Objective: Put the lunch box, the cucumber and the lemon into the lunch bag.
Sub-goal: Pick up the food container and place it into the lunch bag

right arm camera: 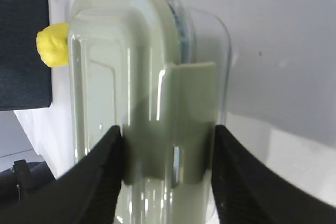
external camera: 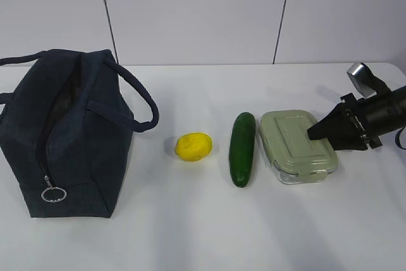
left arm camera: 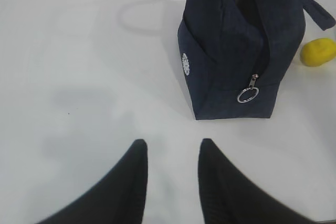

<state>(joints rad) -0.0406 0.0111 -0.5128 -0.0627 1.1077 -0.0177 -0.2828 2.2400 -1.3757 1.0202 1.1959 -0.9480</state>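
The lunch box, near the table's right edge, is gripped by the right gripper; the left gripper is held open, empty.

Exterior view: slanted down from the near side, facing the far wall. Left wrist view: low, near the lunch bag. Right wrist view: very close on the lunch box. All share the lemon.
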